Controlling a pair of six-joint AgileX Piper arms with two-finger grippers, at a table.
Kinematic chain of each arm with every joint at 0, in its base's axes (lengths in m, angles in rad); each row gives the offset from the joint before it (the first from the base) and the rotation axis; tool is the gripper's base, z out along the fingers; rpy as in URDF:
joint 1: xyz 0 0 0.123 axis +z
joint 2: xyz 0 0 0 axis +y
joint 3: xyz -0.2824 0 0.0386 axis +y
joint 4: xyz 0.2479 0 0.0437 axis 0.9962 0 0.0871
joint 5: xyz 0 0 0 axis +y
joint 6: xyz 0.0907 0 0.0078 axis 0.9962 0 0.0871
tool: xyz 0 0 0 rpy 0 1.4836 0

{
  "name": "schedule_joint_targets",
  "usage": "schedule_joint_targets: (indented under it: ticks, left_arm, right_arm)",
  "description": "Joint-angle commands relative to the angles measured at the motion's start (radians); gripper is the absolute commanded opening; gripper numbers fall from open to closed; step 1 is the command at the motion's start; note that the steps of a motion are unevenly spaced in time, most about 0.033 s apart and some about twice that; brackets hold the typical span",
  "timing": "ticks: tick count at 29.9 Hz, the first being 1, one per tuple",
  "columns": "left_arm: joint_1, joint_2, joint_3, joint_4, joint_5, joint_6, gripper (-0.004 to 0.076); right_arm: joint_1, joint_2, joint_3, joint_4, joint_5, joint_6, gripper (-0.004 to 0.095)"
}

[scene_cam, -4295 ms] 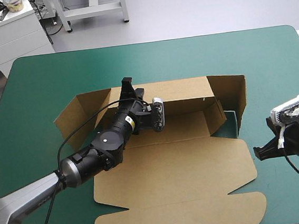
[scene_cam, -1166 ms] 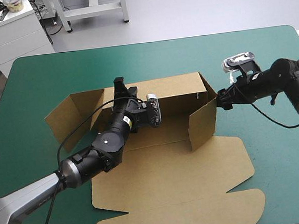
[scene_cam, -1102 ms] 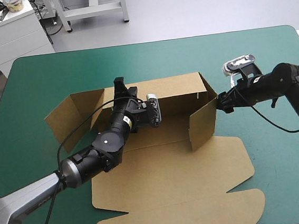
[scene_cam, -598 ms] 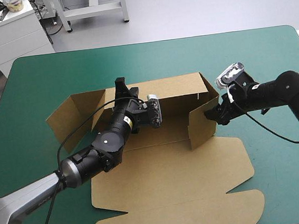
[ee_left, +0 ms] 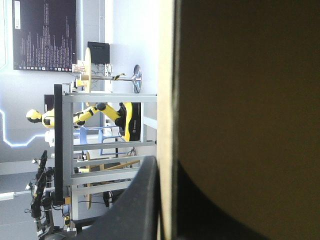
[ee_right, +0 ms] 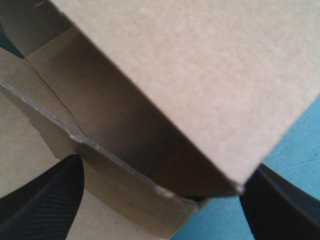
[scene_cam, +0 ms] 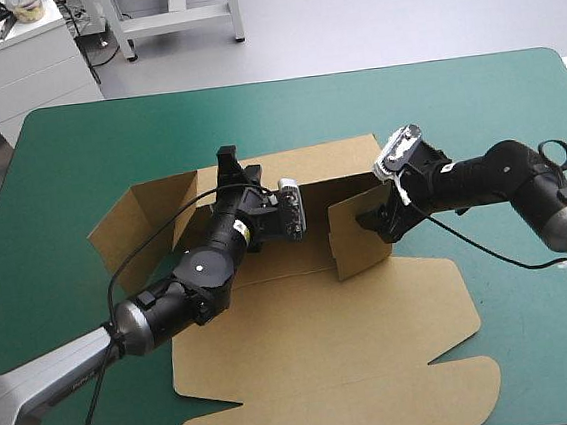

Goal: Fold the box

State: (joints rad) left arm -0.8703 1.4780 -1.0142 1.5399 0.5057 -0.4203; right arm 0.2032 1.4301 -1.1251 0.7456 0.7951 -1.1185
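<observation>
The brown box (scene_cam: 315, 330) lies mid-table with its back wall (scene_cam: 329, 163) raised and its lid flat toward the near edge. My left gripper (scene_cam: 229, 162) is shut on the top edge of the back wall; in the left wrist view one black finger (ee_left: 135, 205) presses against the upright board (ee_left: 240, 100). My right gripper (scene_cam: 373, 222) is open and sits against the right side flap (scene_cam: 356, 238), which stands swung inward over the box floor. In the right wrist view that flap (ee_right: 190, 65) stands at the lower left, with the fingers (ee_right: 40, 200) wide apart. The left side flap (scene_cam: 129, 222) stands splayed outward.
The teal-green cover (scene_cam: 494, 102) shows around the box on the far, left and right sides. A white desk (scene_cam: 17, 57) stands beyond the table's far left corner. The lid's scalloped edge (scene_cam: 333, 409) reaches close to the near edge.
My right gripper has moved left toward the box's middle, swinging the right side flap inward with it. The left gripper has kept its hold on the back wall.
</observation>
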Motion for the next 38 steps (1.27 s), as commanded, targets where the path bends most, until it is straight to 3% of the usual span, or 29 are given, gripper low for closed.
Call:
schedule_joint_targets:
  ticks: [1,6,14,19,23,25,31,33,38]
  left_arm:
    - [-0.007,-0.035,-0.025,0.023,-0.045,-0.021,-0.0009]
    - [-0.010,-0.035,-0.025,0.015,-0.050,-0.021,-0.0009]
    - [-0.010,-0.035,-0.025,0.001,-0.038,-0.021,-0.0009]
    - [-0.010,-0.035,-0.025,0.001,-0.046,-0.025,-0.0009]
    - [-0.010,-0.035,-0.025,0.032,-0.078,-0.049,0.0018]
    - [-0.010,-0.037,-0.027,0.034,-0.101,-0.049,0.0088]
    - [-0.088,-0.037,-0.077,0.031,-0.057,-0.124,0.0536]
    - [-0.127,-0.037,-0.101,0.033,-0.020,-0.147,0.0599]
    - [-0.249,-0.037,-0.158,0.035,0.090,-0.142,0.0606]
  right_arm:
    - [0.031,-0.028,-0.024,-0.004,-0.119,0.049,0.0710]
    - [0.053,-0.028,-0.024,-0.082,-0.200,0.108,0.0517]
    - [0.053,-0.028,-0.024,-0.104,-0.160,0.148,-0.0013]
    - [0.053,-0.028,-0.024,-0.096,-0.132,0.149,-0.0018]
    - [0.053,-0.028,-0.024,-0.137,-0.205,0.210,-0.0017]
    - [0.053,-0.028,-0.024,-0.195,-0.264,0.277,-0.0012]
    - [0.053,-0.028,-0.024,-0.430,-0.418,0.542,-0.0013]
    - [0.053,-0.028,-0.024,-0.506,-0.452,0.642,-0.0013]
    - [0.053,-0.020,-0.024,-0.717,-0.496,0.909,-0.0013]
